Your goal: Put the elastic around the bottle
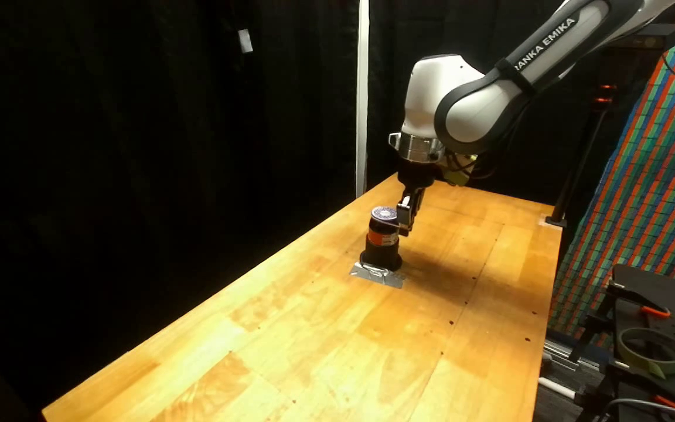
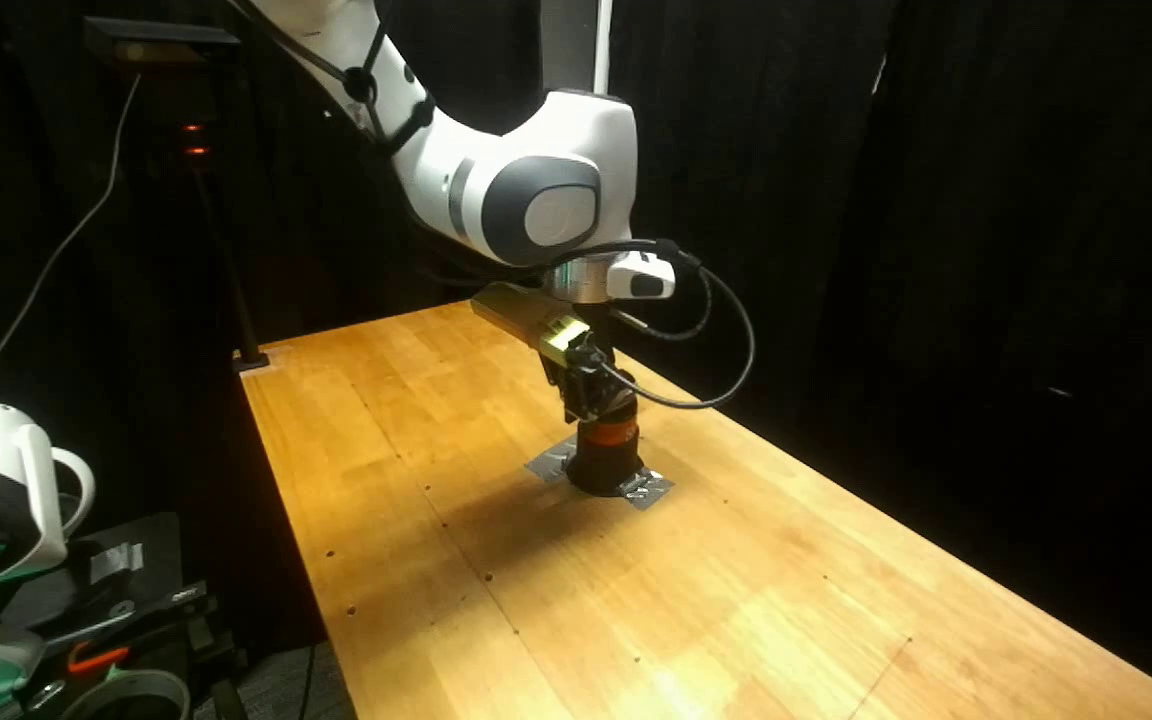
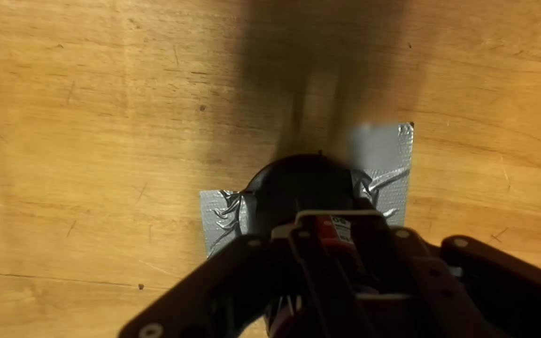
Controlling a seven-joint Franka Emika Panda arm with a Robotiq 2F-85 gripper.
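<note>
Bottle (image 1: 382, 239): upright, its upper part just beside the pincer (image 1: 405, 227) in an exterior view, its base lower, on the worktop (image 1: 314, 340); contact with the fingers cannot be told.
Pincer: fingers partly spread, the bottle's red label showing between them in the wrist view; no firm hold on the bottle is visible.
Elastic (image 3: 341, 213): probably the pale strip stretched across the fingertips; I cannot tell whether any of it circles the bottle.
Elastic slipping: narrowing the pincer too early would likely slacken the loop, which may jump off one finger.
Bottle knock: a sideways move this close could drive a finger into the upper part and lean it over.
Tape (image 3: 395, 183): silver strips pin the base, below the pincer; a hard tug through a snagged loop could peel them.
Lid (image 1: 384, 213): lifting the pincer too soon may drag the loop off over the top.
</note>
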